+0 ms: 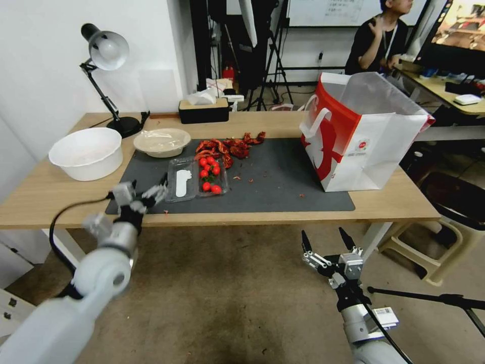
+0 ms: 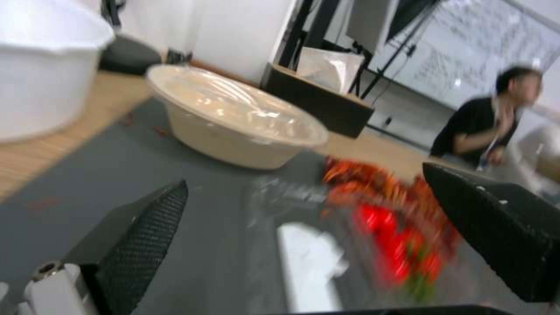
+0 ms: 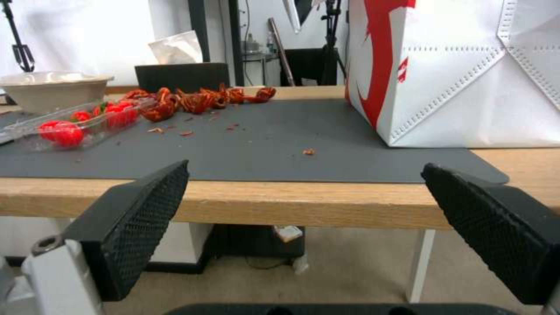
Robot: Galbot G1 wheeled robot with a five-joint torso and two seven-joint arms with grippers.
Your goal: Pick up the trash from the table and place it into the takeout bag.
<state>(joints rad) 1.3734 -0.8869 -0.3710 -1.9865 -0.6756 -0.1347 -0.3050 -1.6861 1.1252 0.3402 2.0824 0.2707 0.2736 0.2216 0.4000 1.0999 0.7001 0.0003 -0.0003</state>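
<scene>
Left gripper (image 1: 148, 194), jaws wide, sat lower left of the head view at the mat's (image 1: 283, 177) near left corner, over the table (image 1: 45, 194) edge. Just ahead of it lay the clear tray (image 1: 197, 178), touching nothing of the gripper. The tray's long axis ran left-right across the approach, white scrap in the left half, tomatoes (image 1: 209, 174) in the right half. Left arm plainly the nearer. Beyond the tray: red peel litter (image 1: 230, 146) centre, film-covered bowl (image 1: 162, 142) upper left of it, white tub (image 1: 87, 152) at far left.

Right gripper (image 1: 328, 247), also wide, hung low at bottom centre-right, in front of the table edge, idle. Bag (image 1: 366, 136) stood open at the mat's right end, well apart from the tray.

Left wrist view gave the tray (image 2: 327, 245) lying between the fingers (image 2: 146, 236); the right wrist view gave the bag's (image 3: 467, 78) wall and loose crumbs (image 3: 309, 151) on the mat.
</scene>
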